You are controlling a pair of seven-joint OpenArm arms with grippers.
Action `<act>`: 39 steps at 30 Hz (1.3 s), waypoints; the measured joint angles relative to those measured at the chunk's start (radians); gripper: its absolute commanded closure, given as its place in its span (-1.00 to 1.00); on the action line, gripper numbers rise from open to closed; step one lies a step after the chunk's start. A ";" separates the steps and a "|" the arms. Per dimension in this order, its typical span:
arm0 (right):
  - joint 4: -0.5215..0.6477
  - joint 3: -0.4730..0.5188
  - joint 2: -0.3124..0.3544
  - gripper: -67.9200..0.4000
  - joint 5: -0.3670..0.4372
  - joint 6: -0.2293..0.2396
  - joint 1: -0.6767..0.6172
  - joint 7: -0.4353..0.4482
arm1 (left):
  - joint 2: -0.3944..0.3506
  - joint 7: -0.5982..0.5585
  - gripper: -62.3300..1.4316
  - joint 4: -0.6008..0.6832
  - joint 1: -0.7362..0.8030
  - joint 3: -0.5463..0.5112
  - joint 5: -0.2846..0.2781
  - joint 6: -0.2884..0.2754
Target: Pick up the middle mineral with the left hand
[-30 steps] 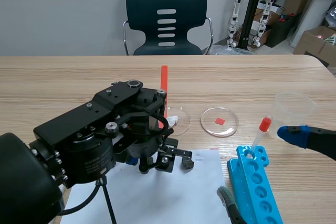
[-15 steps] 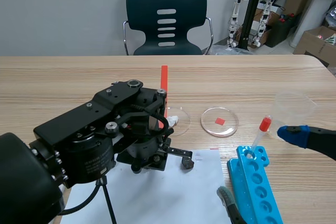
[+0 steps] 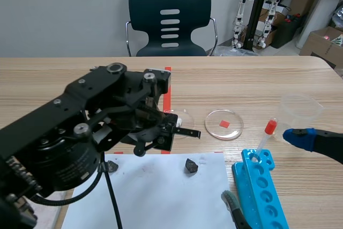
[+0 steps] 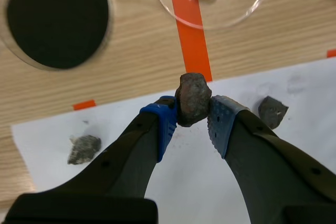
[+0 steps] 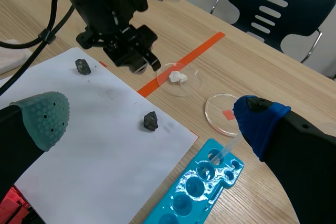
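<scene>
The left gripper [image 4: 193,118] is pinching the mineral [image 4: 193,97] between its two blue pads [image 4: 163,124], the fingers parted only by the stone, and is holding it in the air over the paper's [image 3: 161,199] far edge, in front of the orange tape [image 4: 191,45]. With the stone off the sheet, the pick-up is looking essentially done. What is remaining, as I judge it, is only keeping the grip firm, since the pads are catching just the lower part of an uneven lump. Beyond the paper's far left corner a dish with a black disc [image 4: 55,17] is sitting on the table. On the paper a grey rock [image 4: 84,149] is lying near the left edge and a dark rock [image 4: 272,111] toward the right edge, both apart from the fingers. Past the far edge a dish with white lumps [image 4: 247,11] is resting, then a second dish [image 3: 214,124], a blue rack [image 3: 244,178] holding a red-capped tube [image 3: 266,134], and a cup [image 3: 301,108]. The right gripper [image 5: 151,115] is hovering by the rack, fingers spread wide, holding nothing. Nothing is standing in the way.
</scene>
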 measured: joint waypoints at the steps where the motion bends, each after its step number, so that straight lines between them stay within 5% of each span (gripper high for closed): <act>1: 0.000 0.000 0.000 -1.00 0.000 0.000 0.000 0.000 | -0.021 -0.013 0.54 0.035 0.008 0.000 0.000 0.000; 9: 0.000 0.000 0.000 -1.00 0.000 0.000 0.000 0.000 | -0.156 -0.235 0.54 0.227 0.157 -0.131 -0.004 -0.004; 12: 0.000 0.000 0.000 -1.00 0.000 0.000 0.000 0.000 | -0.205 -0.332 0.54 0.262 0.229 -0.212 -0.023 -0.071; 18: 0.000 0.000 0.000 -1.00 0.000 0.000 0.000 0.000 | -0.272 -0.568 0.54 0.307 0.396 -0.387 -0.061 -0.309; 21: 0.000 0.000 0.000 -1.00 0.000 0.000 0.000 0.000 | -0.293 -0.712 0.54 0.343 0.485 -0.453 -0.073 -0.484; 25: 0.000 0.000 0.000 -1.00 0.000 0.000 0.000 0.000 | -0.309 -0.880 0.54 0.399 0.591 -0.512 -0.072 -0.694; 29: 0.000 0.000 0.000 -1.00 0.000 0.000 0.000 0.000 | -0.311 -0.982 0.54 0.460 0.667 -0.569 -0.035 -0.840; 39: 0.000 0.000 0.000 -1.00 0.000 0.000 0.000 0.000 | -0.311 -1.137 0.54 0.585 0.825 -0.632 -0.011 -0.880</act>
